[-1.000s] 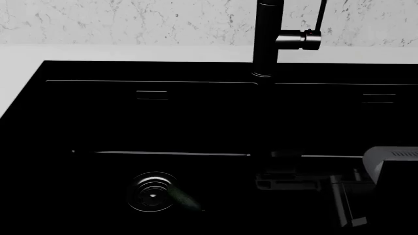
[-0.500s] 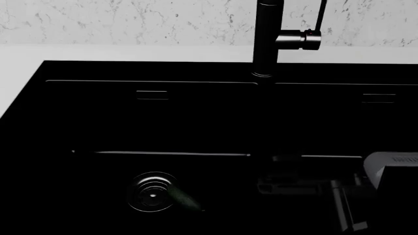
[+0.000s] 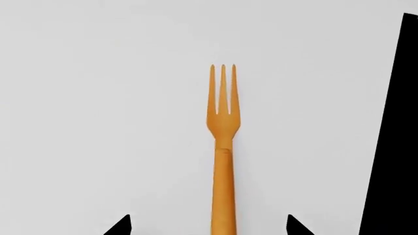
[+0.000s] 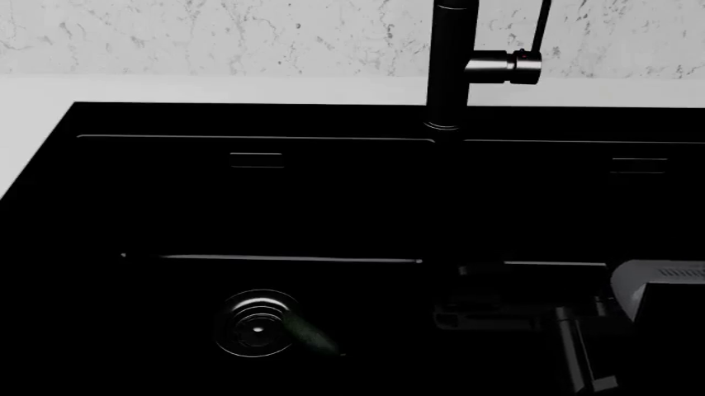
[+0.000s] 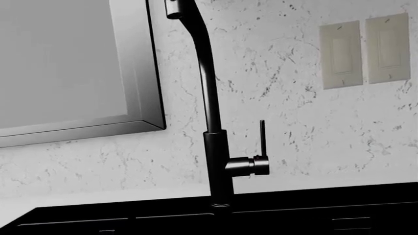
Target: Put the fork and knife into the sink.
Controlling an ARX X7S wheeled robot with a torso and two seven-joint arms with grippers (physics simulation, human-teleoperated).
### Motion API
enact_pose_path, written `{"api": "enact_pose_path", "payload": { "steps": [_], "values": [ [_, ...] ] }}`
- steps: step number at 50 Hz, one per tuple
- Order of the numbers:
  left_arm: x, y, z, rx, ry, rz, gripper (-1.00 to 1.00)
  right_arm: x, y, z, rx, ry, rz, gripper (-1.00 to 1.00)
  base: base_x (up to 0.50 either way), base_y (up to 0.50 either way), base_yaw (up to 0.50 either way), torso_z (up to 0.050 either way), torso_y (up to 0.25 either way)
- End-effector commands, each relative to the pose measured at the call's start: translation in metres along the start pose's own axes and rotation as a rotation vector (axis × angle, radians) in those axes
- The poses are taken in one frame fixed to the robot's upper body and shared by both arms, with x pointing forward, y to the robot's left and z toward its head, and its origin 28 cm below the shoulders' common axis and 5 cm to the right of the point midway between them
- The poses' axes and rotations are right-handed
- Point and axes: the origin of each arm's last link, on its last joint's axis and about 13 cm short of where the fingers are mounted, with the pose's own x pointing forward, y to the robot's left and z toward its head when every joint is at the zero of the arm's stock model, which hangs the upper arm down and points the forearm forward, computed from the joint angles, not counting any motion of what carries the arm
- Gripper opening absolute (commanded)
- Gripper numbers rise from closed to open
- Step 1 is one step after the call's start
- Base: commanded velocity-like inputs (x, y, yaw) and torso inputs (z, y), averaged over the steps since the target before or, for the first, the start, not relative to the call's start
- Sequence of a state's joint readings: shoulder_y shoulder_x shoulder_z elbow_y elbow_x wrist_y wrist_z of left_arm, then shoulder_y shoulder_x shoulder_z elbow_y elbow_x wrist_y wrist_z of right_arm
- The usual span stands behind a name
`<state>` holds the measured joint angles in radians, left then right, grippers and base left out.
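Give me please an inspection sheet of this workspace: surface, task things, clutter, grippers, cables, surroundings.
Surface: white counter, bare around the fork.
Fork: orange fork lies flat on the counter, outside the sink.
Knife: not made out in any view.
Sink: black sink; one drain shows, with a dark shape beside it.
Clutter: nothing seen.
Grippers: left gripper open, fingertips either side of the fork handle, not touching; right gripper dim in the head view, state unclear.
Cables: nothing seen.
Surroundings: black faucet, marble wall, two wall switches, framed panel.
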<state>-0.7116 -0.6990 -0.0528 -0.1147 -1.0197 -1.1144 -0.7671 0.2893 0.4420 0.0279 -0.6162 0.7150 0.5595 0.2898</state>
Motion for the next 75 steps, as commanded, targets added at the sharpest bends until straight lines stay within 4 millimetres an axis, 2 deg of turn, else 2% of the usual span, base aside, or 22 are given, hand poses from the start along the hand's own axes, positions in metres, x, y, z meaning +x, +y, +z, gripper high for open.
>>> {"api": "enact_pose_path", "payload": {
  "steps": [1, 15, 16, 29, 35, 42, 45, 50, 57, 66, 75],
  "values": [
    [0.009, -0.001, -0.015, 0.007, 0.053, -0.016, 1.0, 0.001, 0.0, -0.001, 0.004, 0.002, 0.0, 1.0, 0.0, 0.0, 0.0, 0.0, 0.0],
    [0.014, -0.001, -0.033, -0.01, 0.121, -0.037, 1.0, -0.001, -0.001, -0.001, 0.004, 0.002, -0.007, 1.0, 0.0, 0.0, 0.0, 0.0, 0.0],
    [0.014, -0.001, -0.033, -0.016, 0.123, -0.035, -1.0, -0.001, -0.001, -0.001, 0.006, 0.002, -0.006, 1.0, 0.0, 0.0, 0.0, 0.0, 0.0],
    [0.014, -0.001, -0.032, -0.019, 0.105, -0.057, -1.0, -0.001, -0.002, -0.001, 0.006, 0.003, -0.009, 1.0, 0.0, 0.0, 0.0, 0.0, 0.0],
    [0.005, -0.003, -0.018, -0.035, 0.037, -0.038, -1.0, -0.001, -0.002, -0.001, 0.007, 0.002, -0.008, 1.0, 0.0, 0.0, 0.0, 0.0, 0.0],
    [-0.019, -0.009, 0.017, 0.0, -0.129, -0.035, -1.0, -0.001, -0.002, -0.002, 0.006, 0.001, -0.008, 1.0, 0.0, 0.0, 0.0, 0.0, 0.0],
    [-0.038, -0.013, 0.043, -0.002, -0.236, -0.049, -1.0, -0.002, -0.002, -0.001, 0.005, -0.001, -0.009, 1.0, 0.0, 0.0, 0.0, 0.0, 0.0],
    [-0.061, -0.025, 0.064, 0.047, -0.338, -0.097, -1.0, -0.002, -0.002, -0.002, 0.006, 0.0, -0.01, 1.0, 0.0, 0.0, 0.0, 0.0, 0.0],
    [-0.088, -0.03, 0.095, 0.068, -0.443, -0.136, -1.0, -0.002, -0.003, -0.003, 0.009, 0.0, -0.009, 1.0, 0.0, 0.0, 0.0, 0.0, 0.0],
    [-0.102, -0.055, 0.1, 0.156, -0.46, -0.3, -1.0, -0.002, -0.003, -0.002, 0.01, -0.004, -0.008, 1.0, 0.0, 0.0, 0.0, 0.0, 0.0],
    [-0.082, -0.085, 0.081, 0.29, -0.337, -0.429, -1.0, -0.003, -0.004, -0.001, 0.009, -0.006, -0.012, 1.0, 0.0, 0.0, 0.0, 0.0, 0.0]
  ]
}}
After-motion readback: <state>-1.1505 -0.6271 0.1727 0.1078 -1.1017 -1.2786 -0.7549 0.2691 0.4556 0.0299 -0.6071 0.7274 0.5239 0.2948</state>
